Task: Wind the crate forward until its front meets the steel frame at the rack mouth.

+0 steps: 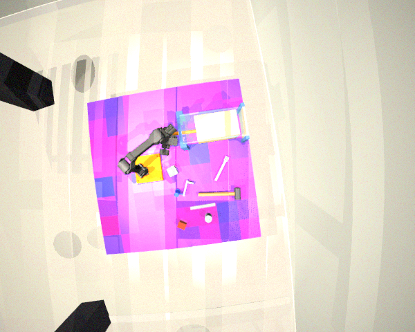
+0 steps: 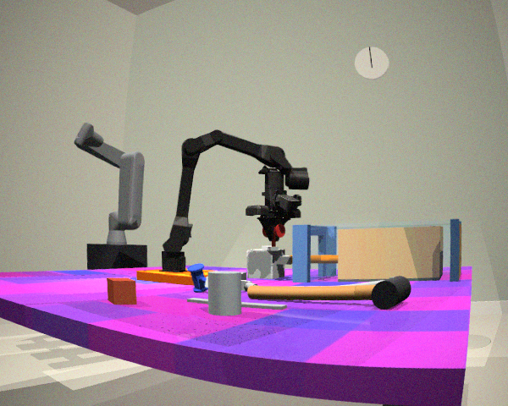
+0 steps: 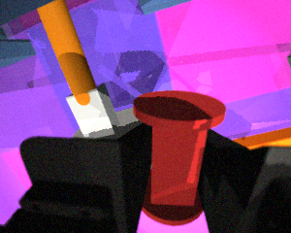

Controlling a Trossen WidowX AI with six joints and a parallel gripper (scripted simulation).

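Clock positions are read from the bench centre in the top view, twelve at the top edge.

Gripper (image 1: pixel 171 138) (image 2: pixel 273 233) (image 3: pixel 170 124), black, one: near twelve, over the winch; fingers closed part-way on the red handle (image 2: pixel 278 230) (image 3: pixel 177 162), a flanged grip, one, upright. Winch (image 2: pixel 260 264) (image 3: pixel 93 116), pale grey, one, beneath. Crate (image 1: pixel 214 126) (image 2: pixel 388 253), tan, one: at one to two o'clock, inside the guard, flat, its front apart from the blue mouth frame (image 1: pixel 181 142) (image 2: pixel 297 253). Rod (image 1: pixel 187 132) (image 2: pixel 324 258) (image 3: pixel 63 44), orange, one, spanning winch and crate.

Loose pieces: white block (image 1: pixel 172 170), one, at the centre; pale bar with a head (image 1: pixel 221 168), one, at three; mallet (image 1: pixel 216 194) (image 2: pixel 315 292), one, at four; flat strip (image 1: pixel 202 206) (image 2: pixel 262 305), one, between four and five; grey cylinder (image 1: pixel 208 218) (image 2: pixel 224 293), one, at five; angled white piece (image 1: pixel 185 188), one, and blue piece (image 1: pixel 177 193) (image 2: pixel 197 277), one, towards six; orange-red block (image 1: pixel 182 224) (image 2: pixel 121 291), one, at six.

Bench (image 1: pixel 143 221) (image 2: pixel 385 349) (image 3: pixel 223 29): patchwork of magenta, violet and blue. Room: grey-green walls, pale floor banded with light; round clock (image 2: pixel 372 63), one; grey arm (image 2: pixel 130 188), one, on a black pedestal.
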